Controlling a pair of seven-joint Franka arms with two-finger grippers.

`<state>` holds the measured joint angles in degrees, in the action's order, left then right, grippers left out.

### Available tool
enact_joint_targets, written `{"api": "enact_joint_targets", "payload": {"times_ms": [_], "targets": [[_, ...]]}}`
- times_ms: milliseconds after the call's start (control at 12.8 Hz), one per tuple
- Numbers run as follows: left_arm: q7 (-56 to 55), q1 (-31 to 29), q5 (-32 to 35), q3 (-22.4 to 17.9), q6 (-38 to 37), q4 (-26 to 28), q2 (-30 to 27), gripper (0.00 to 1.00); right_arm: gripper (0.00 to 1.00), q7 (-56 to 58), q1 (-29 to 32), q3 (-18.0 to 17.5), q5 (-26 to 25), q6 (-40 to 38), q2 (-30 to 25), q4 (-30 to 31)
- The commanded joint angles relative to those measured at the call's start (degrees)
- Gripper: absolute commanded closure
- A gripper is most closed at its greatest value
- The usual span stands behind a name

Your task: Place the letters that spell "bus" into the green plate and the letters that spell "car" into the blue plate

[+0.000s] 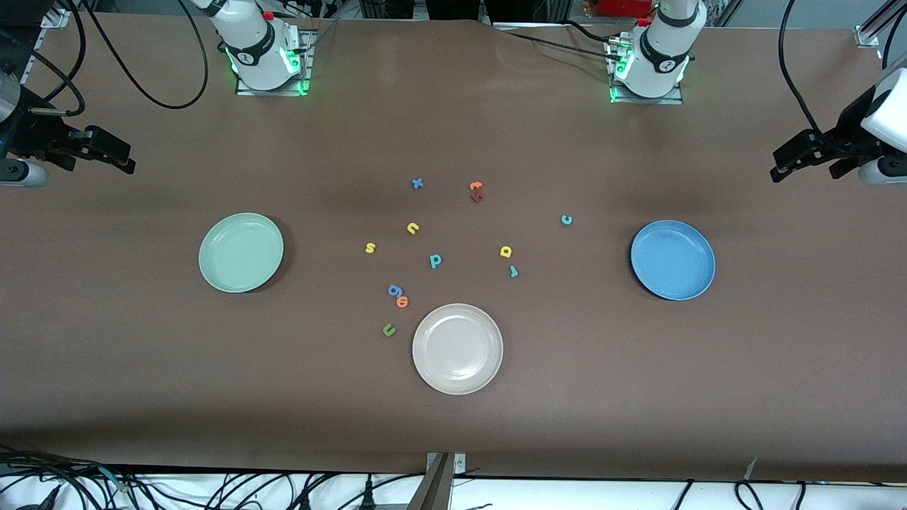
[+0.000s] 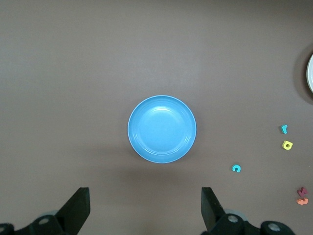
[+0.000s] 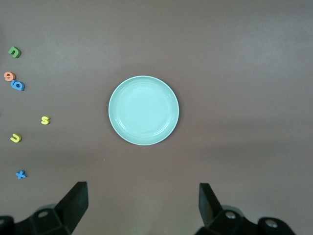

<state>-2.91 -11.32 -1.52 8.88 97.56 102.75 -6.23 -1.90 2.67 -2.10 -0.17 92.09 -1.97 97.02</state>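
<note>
- Front view, nearest: white plate (image 1: 457, 348), dark green u (image 1: 388, 329) beside it.
- Farther: green plate (image 1: 241, 252) toward the right arm's end, blue plate (image 1: 672, 259) toward the left arm's; both bare.
- Between them: teal p (image 1: 435, 261), yellow s (image 1: 370, 247), yellow u (image 1: 413, 227), yellow a (image 1: 505, 251), teal r (image 1: 514, 270), teal c (image 1: 566, 219).
- Left gripper (image 2: 145, 210) hangs spread wide over the blue plate, right gripper (image 3: 143, 208) spread wide over the green plate; neither holds anything.
</note>
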Motion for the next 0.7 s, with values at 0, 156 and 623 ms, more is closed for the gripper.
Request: {"api": "enact_joint_targets", "payload": {"times_ms": [0, 156, 623], "targets": [[0.1, -0.3, -0.5, 0.1, -2.0, -1.4, 0.9, 0.00, 0.00, 0.0, -0.1, -0.7, -0.2, 0.1, 0.4, -1.0], [0.2, -0.3, -0.5, 0.1, -2.1, -1.6, 1.0, 0.00, 0.00, 0.0, 0.0, -1.1, -0.2, 0.1, 0.5, -1.0], [0.4, -0.5, -0.5, 0.1, -2.1, -1.1, 0.5, 0.00, 0.00, 0.4, 0.1, -1.1, -0.2, 0.1, 0.5, -1.0]]}}
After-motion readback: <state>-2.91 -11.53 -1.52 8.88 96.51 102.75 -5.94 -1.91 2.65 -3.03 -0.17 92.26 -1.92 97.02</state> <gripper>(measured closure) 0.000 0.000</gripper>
